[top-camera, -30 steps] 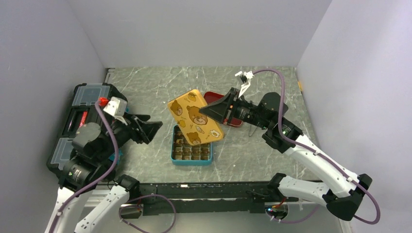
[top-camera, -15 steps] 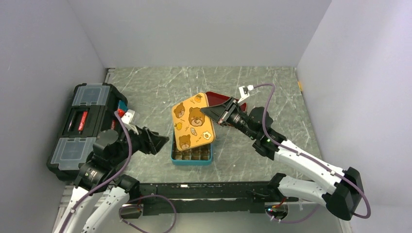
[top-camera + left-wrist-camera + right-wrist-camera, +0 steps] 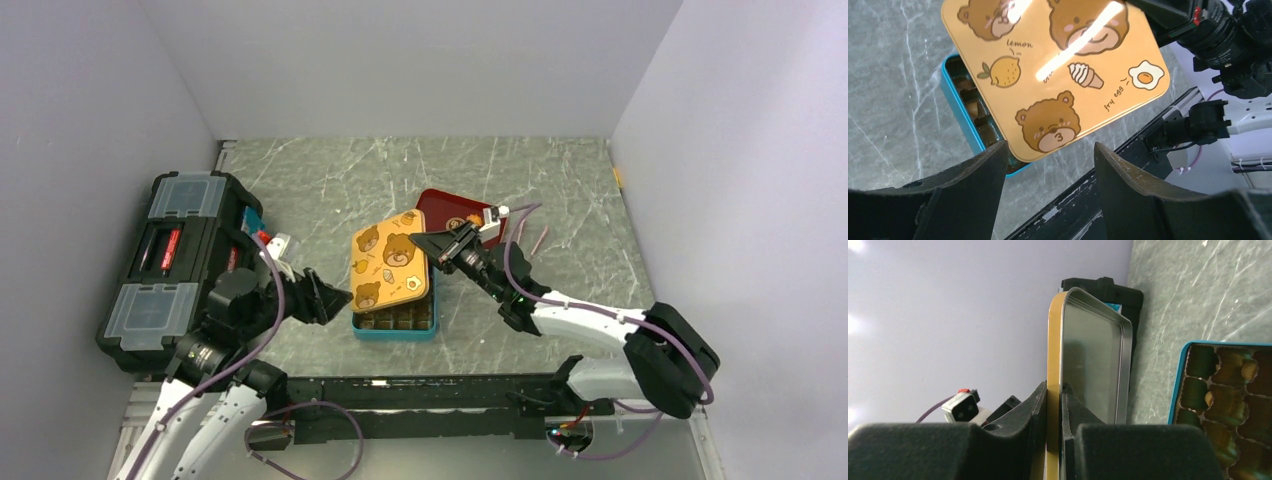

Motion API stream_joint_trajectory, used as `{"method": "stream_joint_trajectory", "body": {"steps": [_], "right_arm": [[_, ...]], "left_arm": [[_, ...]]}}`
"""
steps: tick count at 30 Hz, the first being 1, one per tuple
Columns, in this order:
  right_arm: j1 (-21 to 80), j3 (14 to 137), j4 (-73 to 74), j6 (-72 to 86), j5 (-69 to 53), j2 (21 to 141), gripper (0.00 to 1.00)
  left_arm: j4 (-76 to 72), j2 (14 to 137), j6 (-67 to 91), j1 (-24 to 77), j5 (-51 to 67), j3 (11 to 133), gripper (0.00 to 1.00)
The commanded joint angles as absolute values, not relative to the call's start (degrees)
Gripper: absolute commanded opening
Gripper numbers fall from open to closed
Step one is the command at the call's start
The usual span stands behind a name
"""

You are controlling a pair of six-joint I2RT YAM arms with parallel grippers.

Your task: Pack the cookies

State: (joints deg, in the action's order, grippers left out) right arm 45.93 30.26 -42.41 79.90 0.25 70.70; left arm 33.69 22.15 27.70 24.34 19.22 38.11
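My right gripper (image 3: 430, 243) is shut on the right edge of the yellow bear-print lid (image 3: 390, 262). It holds the lid tilted over the open teal tin (image 3: 395, 329). In the right wrist view the fingers pinch the lid's rim (image 3: 1054, 386), with the tin (image 3: 1175, 385) to the right. A few small tan cookie pieces (image 3: 1248, 369) lie in its brown compartments; the other cookies are hidden. My left gripper (image 3: 335, 298) is open and empty at the tin's left side. In the left wrist view its fingers (image 3: 1048, 150) frame the lid's (image 3: 1058, 65) near corner.
A dark red plate (image 3: 440, 205) lies behind the lid, partly covered by it. Thin tongs (image 3: 530, 240) lie right of the plate. A black toolbox (image 3: 170, 260) stands at the left edge of the table. The black rail (image 3: 420, 385) runs along the table's front.
My right gripper has lowered the lid and brought it down over the tin. My left gripper has come down at the tin's left side.
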Motion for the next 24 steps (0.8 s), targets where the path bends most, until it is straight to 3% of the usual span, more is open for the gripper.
{"method": "stream_joint_trajectory", "body": {"steps": [1,10,24], "right_arm": [[45.8,28.2,-60.9,83.5,3.2,73.3,0.0],[45.9,25.1,-81.7,88.4,0.7,87.7,0.0],[46.0,19.5,-90.0,91.5,-0.9,94.2,0.0]], "left_arm": [[32.0,23.7,28.1,24.1,18.8,36.1,0.68],[32.7,25.5,28.6,23.9,15.5,35.6,0.68],[31.7,29.7,31.9,23.8,14.4,33.0,0.65]]}}
